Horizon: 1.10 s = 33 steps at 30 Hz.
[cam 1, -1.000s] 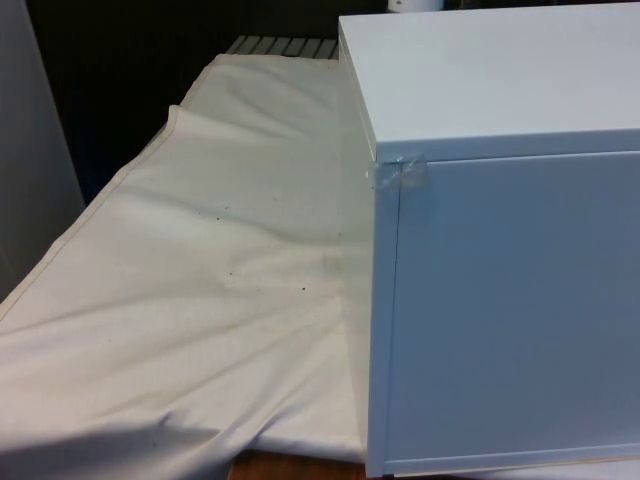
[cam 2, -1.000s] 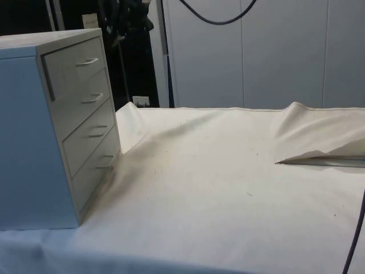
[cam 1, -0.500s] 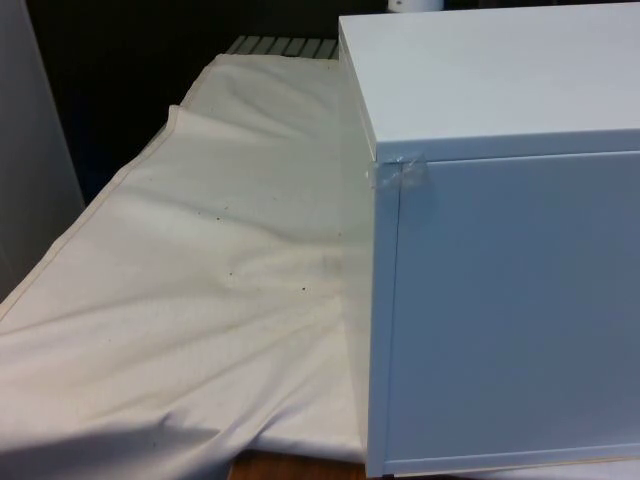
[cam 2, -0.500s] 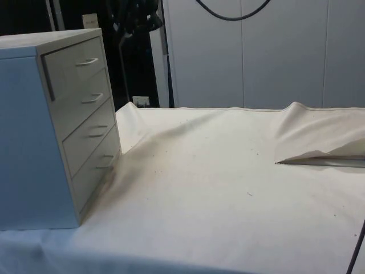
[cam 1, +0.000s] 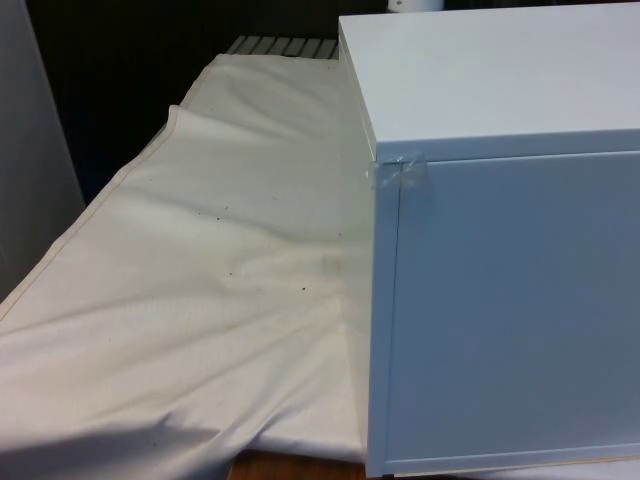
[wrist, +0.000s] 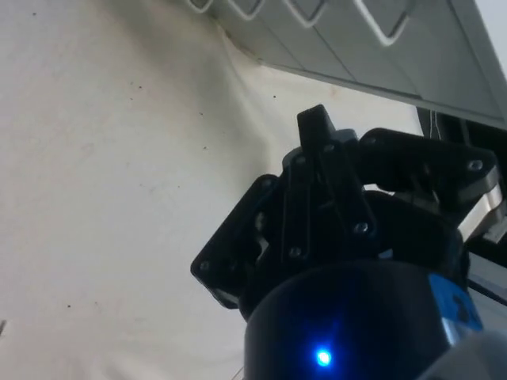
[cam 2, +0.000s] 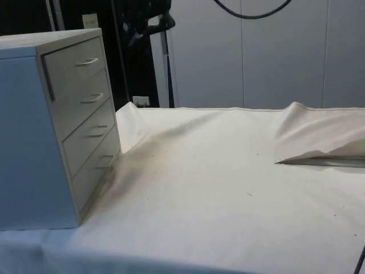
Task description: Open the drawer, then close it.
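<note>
A white chest of drawers (cam 1: pixel 500 300) turns its plain back to the front view. In the side view the chest of drawers (cam 2: pixel 34 131) stands at the left, and its several drawer fronts lie flush. Each front carries a metal handle, the top handle (cam 2: pixel 86 62) above the others. My black gripper (cam 2: pixel 149 20) hangs high in the air, level with the chest's top and well away from the handles. In the wrist view the gripper (wrist: pixel 317 127) has its fingers pressed together on nothing, and the handles (wrist: pixel 317 12) run in a row beyond it over the white cloth.
The white cloth (cam 2: pixel 217 188) covers the table and rises in a fold (cam 2: pixel 319 142) at the side view's right. On the front view's left the cloth's edge (cam 1: pixel 100 200) drops off the table. A black cable (cam 2: pixel 251 11) loops overhead.
In the side view my gripper has drifted away from the chest, to the right, staying high. The chest and its drawers have not moved.
</note>
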### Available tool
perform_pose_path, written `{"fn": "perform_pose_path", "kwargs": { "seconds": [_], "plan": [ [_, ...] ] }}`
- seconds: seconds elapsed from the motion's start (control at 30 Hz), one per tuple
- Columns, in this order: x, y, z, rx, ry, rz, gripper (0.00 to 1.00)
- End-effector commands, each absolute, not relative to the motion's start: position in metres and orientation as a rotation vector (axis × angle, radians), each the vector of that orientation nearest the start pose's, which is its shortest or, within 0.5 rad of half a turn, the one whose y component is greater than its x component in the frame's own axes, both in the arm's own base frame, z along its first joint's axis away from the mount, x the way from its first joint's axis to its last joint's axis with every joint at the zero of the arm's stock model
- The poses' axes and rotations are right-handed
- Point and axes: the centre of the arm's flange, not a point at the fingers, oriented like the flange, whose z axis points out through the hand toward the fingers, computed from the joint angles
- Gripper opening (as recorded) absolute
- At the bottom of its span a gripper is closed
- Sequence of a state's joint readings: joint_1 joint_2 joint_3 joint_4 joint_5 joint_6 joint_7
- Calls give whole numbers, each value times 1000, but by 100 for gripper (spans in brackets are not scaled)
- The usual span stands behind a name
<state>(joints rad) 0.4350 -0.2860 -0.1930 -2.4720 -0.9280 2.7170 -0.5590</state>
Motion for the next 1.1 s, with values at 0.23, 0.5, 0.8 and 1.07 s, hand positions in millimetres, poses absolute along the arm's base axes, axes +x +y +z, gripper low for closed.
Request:
{"fn": "perform_pose_path", "kwargs": {
  "seconds": [0.23,0.5,0.8,1.07],
  "plan": [
    [442,144,446,1771,1740,537,0],
    [441,145,445,1778,1744,537,9],
    [441,145,446,1776,1744,538,60],
    [440,145,445,1776,1745,537,99]
  ]
}}
